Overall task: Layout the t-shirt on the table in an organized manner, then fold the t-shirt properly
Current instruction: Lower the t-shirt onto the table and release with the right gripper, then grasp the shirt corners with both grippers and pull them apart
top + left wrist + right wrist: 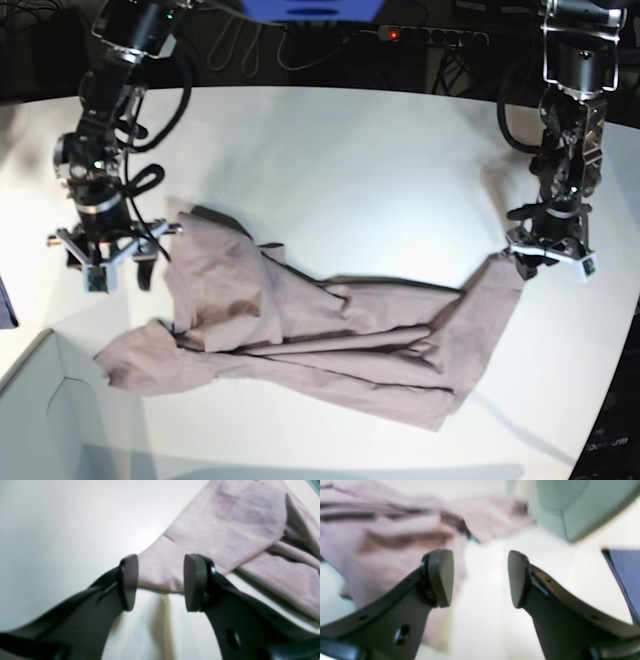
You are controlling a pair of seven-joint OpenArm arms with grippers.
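Looking across your white table, you see its curved far edge meet a dark floor strewn with cables and a power strip. The t-shirt sprawls wrinkled over the near half, a pale grey box corner beside it. Your left gripper gapes around a sleeve tip without pinching; your right gripper hangs wide apart, holding nothing
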